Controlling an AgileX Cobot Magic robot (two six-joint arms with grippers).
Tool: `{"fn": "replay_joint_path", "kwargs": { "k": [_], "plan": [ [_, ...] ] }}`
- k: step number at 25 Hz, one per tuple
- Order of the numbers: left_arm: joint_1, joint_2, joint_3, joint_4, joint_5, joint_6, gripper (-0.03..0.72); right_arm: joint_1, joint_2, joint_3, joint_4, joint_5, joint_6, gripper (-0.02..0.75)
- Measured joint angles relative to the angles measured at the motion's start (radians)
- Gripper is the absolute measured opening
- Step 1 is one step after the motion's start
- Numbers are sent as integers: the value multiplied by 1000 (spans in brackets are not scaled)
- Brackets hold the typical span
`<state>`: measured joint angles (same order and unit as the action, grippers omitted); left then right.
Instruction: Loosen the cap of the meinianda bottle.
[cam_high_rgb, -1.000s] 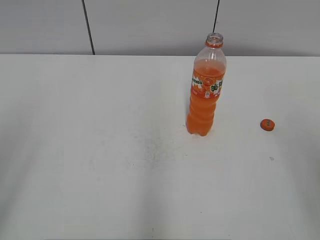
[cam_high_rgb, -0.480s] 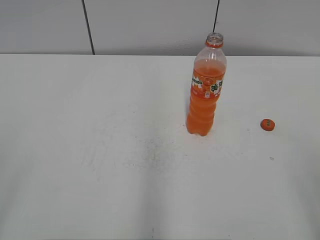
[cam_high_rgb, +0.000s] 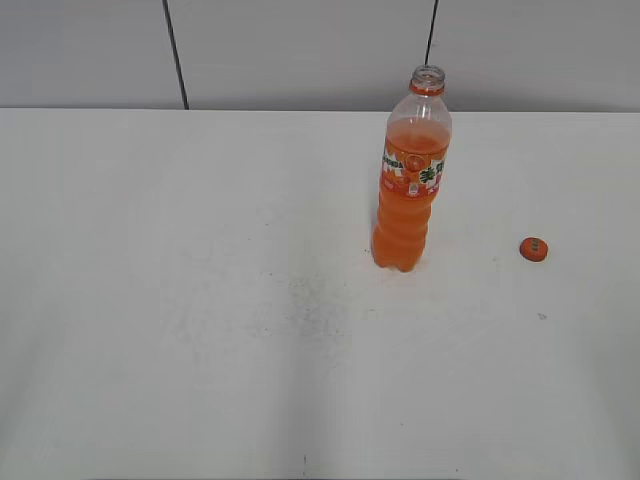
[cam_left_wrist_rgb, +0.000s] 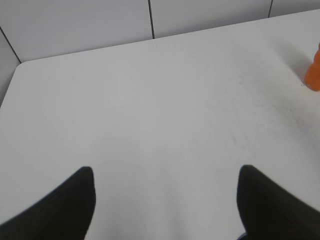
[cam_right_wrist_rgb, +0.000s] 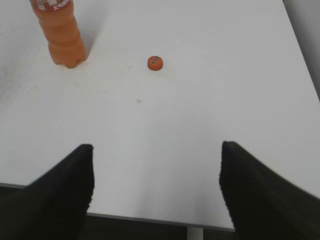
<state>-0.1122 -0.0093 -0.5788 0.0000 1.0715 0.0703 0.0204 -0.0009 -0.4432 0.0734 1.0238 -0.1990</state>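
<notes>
Closest to me, my right gripper (cam_right_wrist_rgb: 156, 187) hangs over the near edge of the white table (cam_right_wrist_rgb: 210, 100), its two dark fingers (cam_right_wrist_rgb: 60, 195) spread wide with nothing between them but bare tabletop. My left gripper (cam_left_wrist_rgb: 165, 200) is likewise spread wide and empty, its fingers (cam_left_wrist_rgb: 60, 210) low in the left wrist view above the plain surface on the left part of the table. Neither gripper shows in the exterior view.

Further out from my right gripper, the cap (cam_right_wrist_rgb: 155, 62) lies flat on the table, off the bottle, with its small printed mark facing up. In the exterior view the cap (cam_high_rgb: 533, 249) sits to the right of the bottle, well apart from it and touching nothing else.

Beyond that, the meinianda bottle (cam_high_rgb: 408, 190) stands upright on the table, right of centre, with its neck open and only the orange ring left below the rim. The orange drink fills it to about the shoulder, and the label band wraps its upper part. From my left wrist only a sliver of the bottle's (cam_left_wrist_rgb: 313, 72) orange base shows at the right edge.

Farthest back, a pale panelled wall (cam_high_rgb: 300, 50) with dark seams rises behind the table.
</notes>
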Motion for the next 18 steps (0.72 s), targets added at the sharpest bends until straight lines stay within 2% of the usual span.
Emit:
{"fn": "replay_joint_path", "kwargs": {
  "k": [18],
  "plan": [
    [0,0,10,6,-31,0,510,0,-7,0,2,0,0,587]
  ]
}}
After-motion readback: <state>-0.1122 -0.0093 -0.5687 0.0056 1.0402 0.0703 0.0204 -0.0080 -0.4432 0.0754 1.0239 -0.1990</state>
